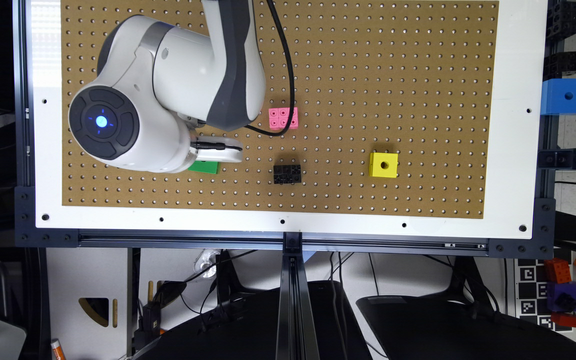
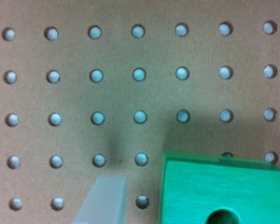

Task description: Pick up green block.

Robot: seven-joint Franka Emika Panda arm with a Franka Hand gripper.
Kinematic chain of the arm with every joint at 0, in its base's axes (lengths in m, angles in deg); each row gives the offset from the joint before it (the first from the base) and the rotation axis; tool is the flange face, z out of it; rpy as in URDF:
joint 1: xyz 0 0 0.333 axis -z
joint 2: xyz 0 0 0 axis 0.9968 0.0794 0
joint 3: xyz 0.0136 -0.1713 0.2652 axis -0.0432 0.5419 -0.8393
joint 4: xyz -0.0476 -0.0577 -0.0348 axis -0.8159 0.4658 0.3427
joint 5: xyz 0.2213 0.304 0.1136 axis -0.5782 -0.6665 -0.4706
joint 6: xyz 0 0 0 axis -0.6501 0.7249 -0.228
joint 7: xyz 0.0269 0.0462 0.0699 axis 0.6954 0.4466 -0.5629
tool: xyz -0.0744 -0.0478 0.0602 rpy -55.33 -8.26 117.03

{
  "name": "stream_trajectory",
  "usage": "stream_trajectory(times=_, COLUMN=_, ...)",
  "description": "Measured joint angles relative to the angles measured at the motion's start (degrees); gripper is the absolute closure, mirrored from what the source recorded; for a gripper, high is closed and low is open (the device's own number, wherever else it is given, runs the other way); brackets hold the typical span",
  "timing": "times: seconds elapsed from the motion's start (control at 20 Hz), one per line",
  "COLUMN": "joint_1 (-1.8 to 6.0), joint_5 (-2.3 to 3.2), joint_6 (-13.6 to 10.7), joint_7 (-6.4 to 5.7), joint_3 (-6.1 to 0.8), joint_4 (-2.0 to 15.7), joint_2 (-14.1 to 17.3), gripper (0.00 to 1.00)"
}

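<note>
One arm is under my control, a white Franka Panda reaching over a brown pegboard (image 1: 418, 75) set in a white frame. In the exterior view the arm's bulky wrist covers the board's left portion, and the white gripper (image 1: 216, 150) pokes out from beneath it.

The green block (image 1: 204, 167) lies on the pegboard directly under that white part. In the exterior view I see just a sliver of bright green peeking out below the gripper's edge, the rest hidden by the arm.

In the wrist view the green block (image 2: 224, 191) is close and large, its round dark hole cut off by the picture's edge. One pale grey finger (image 2: 104, 200) stands just beside the block, with a narrow strip of bare board and one peg hole between them. The finger is not touching the block. I see only this one finger, but the claw is open. Nothing is visibly gripped.

Three other pieces sit on the board, all toward the exterior view's right of the green block. A small black studded brick (image 1: 287, 174) is nearest, a pink brick (image 1: 283, 118) lies above it by a black cable (image 1: 288, 65), and a yellow cube (image 1: 383, 165) with a hole lies well apart, farther right.
</note>
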Motion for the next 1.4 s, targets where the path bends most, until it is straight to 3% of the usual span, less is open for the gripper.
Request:
stream_trajectory(times=0.3, joint_1=0.00, joint_5=0.00, joint_6=0.01, joint_7=0.00, joint_3=-0.22, joint_4=0.16, joint_2=0.22, gripper=0.00)
stream_trajectory(times=0.5, joint_1=0.00, joint_5=0.00, joint_6=1.61, joint_7=0.00, joint_3=-0.24, joint_4=0.49, joint_2=2.32, gripper=0.00)
stream_trajectory(times=1.05, joint_1=-0.02, joint_5=0.00, joint_6=1.55, joint_7=0.00, joint_3=-0.33, joint_4=1.47, joint_2=2.86, gripper=0.00)
stream_trajectory(times=1.1, joint_1=0.01, joint_5=-0.01, joint_6=1.55, joint_7=0.00, joint_3=-0.38, joint_4=1.94, joint_2=3.14, gripper=1.00)
stream_trajectory(times=1.4, joint_1=0.02, joint_5=-0.01, joint_6=1.51, joint_7=0.00, joint_3=-0.38, joint_4=1.93, joint_2=3.14, gripper=1.00)
